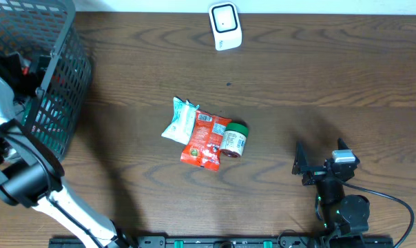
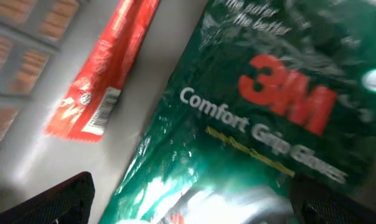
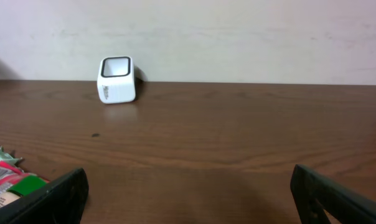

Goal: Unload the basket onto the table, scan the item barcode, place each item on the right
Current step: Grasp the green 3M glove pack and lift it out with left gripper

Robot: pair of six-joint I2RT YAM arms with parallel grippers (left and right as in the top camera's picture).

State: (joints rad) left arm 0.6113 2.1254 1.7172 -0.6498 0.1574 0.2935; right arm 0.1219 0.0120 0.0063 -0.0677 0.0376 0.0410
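Glove pack [image 2: 256, 124] in the basket [image 1: 63, 83], left jaws spread right above it.
Light, soft, slick film: I'd pinch a flat edge. Right jaws spread too, over the surface [image 1: 332, 83].

1. Basket [image 1: 63, 83]: cut off by the top and left edges overhead. Its mesh screens my left end effector [image 2: 194, 202]; the wrist view shows only two dark finger corners.
2. Green glove pack [image 2: 269, 124]: runs off three edges, yellow print blurred, lower part lost in glare.
3. Red packet [image 2: 104, 74]: top cut off, barcode unreadable.
4. Red pouch [image 1: 204, 141] and green-capped jar [image 1: 234, 140]: labels too small overhead, cropped at my right wrist view's corner.
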